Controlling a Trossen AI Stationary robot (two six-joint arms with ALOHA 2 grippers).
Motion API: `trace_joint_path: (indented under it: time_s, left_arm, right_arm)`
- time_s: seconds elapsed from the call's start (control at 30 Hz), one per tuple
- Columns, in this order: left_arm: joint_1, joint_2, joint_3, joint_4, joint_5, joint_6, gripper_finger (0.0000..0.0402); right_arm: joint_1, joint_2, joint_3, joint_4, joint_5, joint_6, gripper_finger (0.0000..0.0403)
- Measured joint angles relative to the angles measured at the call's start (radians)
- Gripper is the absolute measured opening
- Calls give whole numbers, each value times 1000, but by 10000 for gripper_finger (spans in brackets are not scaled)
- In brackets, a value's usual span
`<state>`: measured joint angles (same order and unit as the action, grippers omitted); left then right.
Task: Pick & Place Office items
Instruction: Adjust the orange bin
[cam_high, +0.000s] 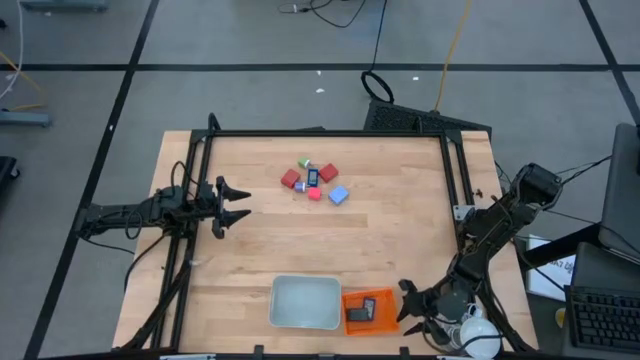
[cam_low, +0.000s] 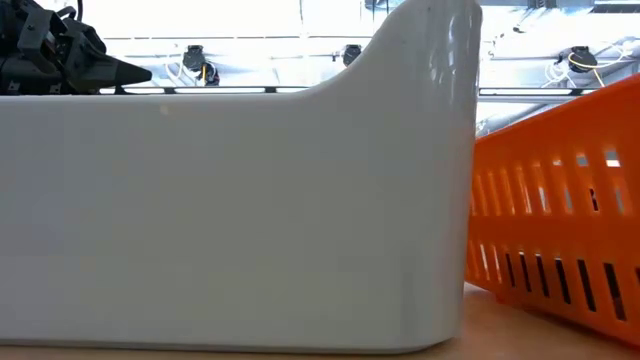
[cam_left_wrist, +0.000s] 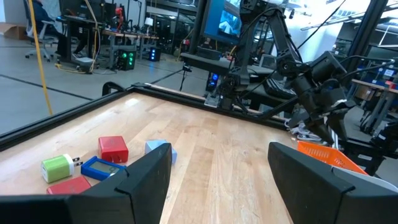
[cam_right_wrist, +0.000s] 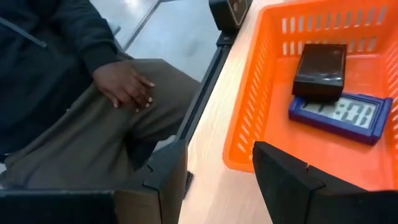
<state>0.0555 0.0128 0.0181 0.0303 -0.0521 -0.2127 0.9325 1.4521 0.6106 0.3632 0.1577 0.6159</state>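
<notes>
Near edge first: right gripper (cam_high: 420, 308) sits low at the table's front, just beside the orange mesh basket (cam_high: 368, 311), fingers spread apart w/ nothing between them. Basket already holds a black flat piece (cam_right_wrist: 320, 70) and a blue calculator-looking thing (cam_right_wrist: 341, 114), both lying flat, the black one touching the blue one's far edge. Grey tray (cam_high: 305, 302) is right next to the basket on the left-arm side and looks bare. A person's hand (cam_right_wrist: 126, 85) rests on a knee just off the table edge, apart from the robot. Mid table: left gripper (cam_high: 232, 201) hangs at the left side, jaws wide open, empty, pointing across the wood. Farther back, the rest of the office items sit in a tight bunch: red block (cam_high: 291, 179), pink block (cam_high: 314, 194), light blue block (cam_high: 338, 195), a second red block (cam_high: 327, 173), green block (cam_high: 305, 162), and a white-blue piece (cam_high: 313, 177) in the middle. So imo the thing that matters: the cluster lies straight ahead of the left claw and a bit toward the far side, near it, while the right claw is well apart at the front corner. Left arm's the obvious pick, nearest item prob the red block.
</notes>
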Motion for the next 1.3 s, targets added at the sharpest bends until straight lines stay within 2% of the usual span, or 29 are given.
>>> trace_joint_path:
  time_s: [0.2,0.47,0.7,1.0,1.13,1.3]
  left_arm:
    - [0,0,0,0,0,0,271]
    - [0,0,0,0,0,0,271]
    - [0,0,0,0,0,0,271]
    - [0,0,0,0,0,0,271]
    - [0,0,0,0,0,0,271]
    - [0,0,0,0,0,0,271]
  right_arm:
    - [4,-2,0,8,-104,7,171]
    - [7,17,0,-39,-60,75,171]
    - [7,74,0,-12,-69,106,171]
    - [7,86,0,89,-49,27,171]
    - [2,87,0,89,0,12,171]
    - [-7,87,0,89,2,-11,171]
